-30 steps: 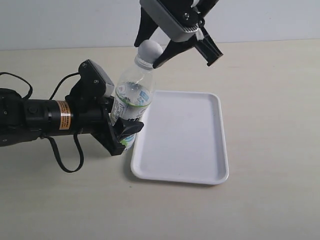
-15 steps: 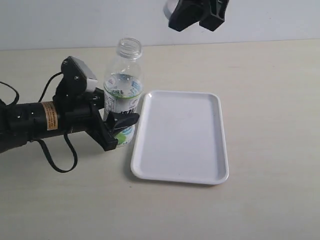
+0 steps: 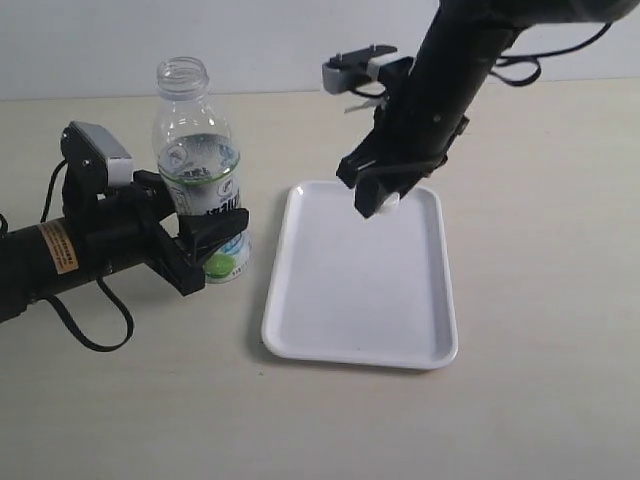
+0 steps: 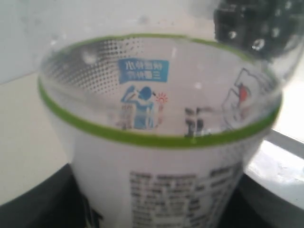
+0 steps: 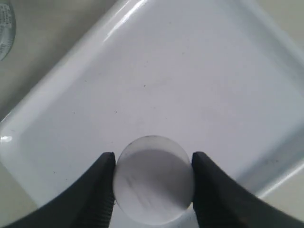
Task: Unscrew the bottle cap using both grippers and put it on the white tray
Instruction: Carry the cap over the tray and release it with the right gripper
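Note:
The clear bottle [image 3: 197,165] is held upright and uncapped at the left, its white-and-green label [image 4: 161,161] filling the left wrist view. My left gripper [image 3: 205,245] is shut on the bottle's lower half, a black finger on each side. The white bottle cap [image 5: 153,179] sits pinched between the two black fingers of my right gripper [image 5: 153,178]. In the exterior view that right gripper [image 3: 378,197] hangs over the far end of the white tray [image 3: 330,310], with the bottle cap [image 3: 387,204] showing just at its tip. The tray's floor [image 5: 190,80] lies right below the cap.
The tray lies lengthwise on a pale beige table [image 3: 540,250], immediately right of the bottle. The left arm's black body with its orange label [image 3: 55,250] and a looping cable [image 3: 95,330] stretches along the table's left side. A pale wall runs behind.
The right gripper lifted the cap off the bottle's neck, swung right and came down over the tray's far end. The left gripper carried the bottle leftward, away from the tray, and tilted it upright.

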Action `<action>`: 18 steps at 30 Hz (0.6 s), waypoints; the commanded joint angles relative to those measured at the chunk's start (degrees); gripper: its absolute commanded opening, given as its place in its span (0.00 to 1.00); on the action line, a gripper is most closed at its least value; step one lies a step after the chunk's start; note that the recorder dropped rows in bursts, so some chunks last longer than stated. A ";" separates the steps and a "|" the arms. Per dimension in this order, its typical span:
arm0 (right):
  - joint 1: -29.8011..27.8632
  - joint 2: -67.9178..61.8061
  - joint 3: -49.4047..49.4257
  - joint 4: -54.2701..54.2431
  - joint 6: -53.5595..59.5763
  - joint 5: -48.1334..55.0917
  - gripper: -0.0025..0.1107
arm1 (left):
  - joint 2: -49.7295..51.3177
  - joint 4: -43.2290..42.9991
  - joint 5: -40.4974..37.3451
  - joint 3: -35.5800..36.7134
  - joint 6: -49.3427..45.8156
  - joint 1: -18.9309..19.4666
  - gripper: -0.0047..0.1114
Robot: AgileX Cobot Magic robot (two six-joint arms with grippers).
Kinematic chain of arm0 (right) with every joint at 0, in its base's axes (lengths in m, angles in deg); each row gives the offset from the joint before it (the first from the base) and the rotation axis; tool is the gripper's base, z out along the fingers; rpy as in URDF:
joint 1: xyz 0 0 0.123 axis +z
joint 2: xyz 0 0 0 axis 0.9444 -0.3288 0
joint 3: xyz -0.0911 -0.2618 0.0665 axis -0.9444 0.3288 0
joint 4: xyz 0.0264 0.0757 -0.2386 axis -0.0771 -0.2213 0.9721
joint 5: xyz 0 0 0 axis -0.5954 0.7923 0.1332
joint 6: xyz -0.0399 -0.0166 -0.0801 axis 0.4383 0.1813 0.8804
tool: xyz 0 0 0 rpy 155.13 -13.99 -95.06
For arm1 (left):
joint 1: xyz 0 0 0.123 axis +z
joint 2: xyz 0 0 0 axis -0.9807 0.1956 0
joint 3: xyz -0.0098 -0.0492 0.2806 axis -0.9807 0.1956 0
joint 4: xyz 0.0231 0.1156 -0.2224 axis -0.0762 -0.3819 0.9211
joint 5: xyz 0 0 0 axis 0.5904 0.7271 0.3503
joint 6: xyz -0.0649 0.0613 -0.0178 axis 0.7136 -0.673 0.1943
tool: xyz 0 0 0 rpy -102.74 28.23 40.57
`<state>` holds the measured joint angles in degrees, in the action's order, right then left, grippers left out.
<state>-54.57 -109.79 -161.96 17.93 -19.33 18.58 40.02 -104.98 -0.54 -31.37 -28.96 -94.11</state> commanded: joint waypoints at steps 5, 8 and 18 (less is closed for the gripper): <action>2.04 -2.79 7.91 -2.39 0.62 -13.48 0.02 | 0.56 2.58 2.94 0.10 -0.72 0.16 0.04; 2.41 -4.23 8.05 -2.53 0.62 -14.59 0.02 | 0.56 2.58 2.94 0.10 -0.72 0.16 0.04; 2.41 -6.63 8.05 -0.12 0.48 -14.76 0.02 | 0.56 2.32 2.94 0.10 -0.59 0.16 0.04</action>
<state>-52.21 -115.98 -154.22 16.89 -19.22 4.78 40.89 -103.35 -0.55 -31.37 -29.31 -94.11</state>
